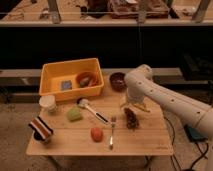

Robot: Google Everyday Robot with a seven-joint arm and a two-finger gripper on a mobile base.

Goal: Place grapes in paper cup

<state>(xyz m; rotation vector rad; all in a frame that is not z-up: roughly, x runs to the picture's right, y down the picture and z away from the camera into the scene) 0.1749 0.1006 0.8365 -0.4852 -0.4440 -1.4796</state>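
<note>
The grapes [132,119], a dark reddish-brown bumpy cluster, lie on the wooden table [145,142] right of centre. The paper cup [48,103], short and off-white, stands near the table's left edge in front of the yellow bin. My gripper [129,103] hangs from the white arm [160,97] that reaches in from the right. It is just above and behind the grapes, far to the right of the cup.
A yellow bin [55,75] at the back left holds a blue pad and a brown ring-shaped item. A dark maroon bowl [118,80] stands behind the gripper. A brush [92,110], green sponge [74,114], orange-red fruit [96,133], fork [112,132] and striped object [41,128] lie on the table.
</note>
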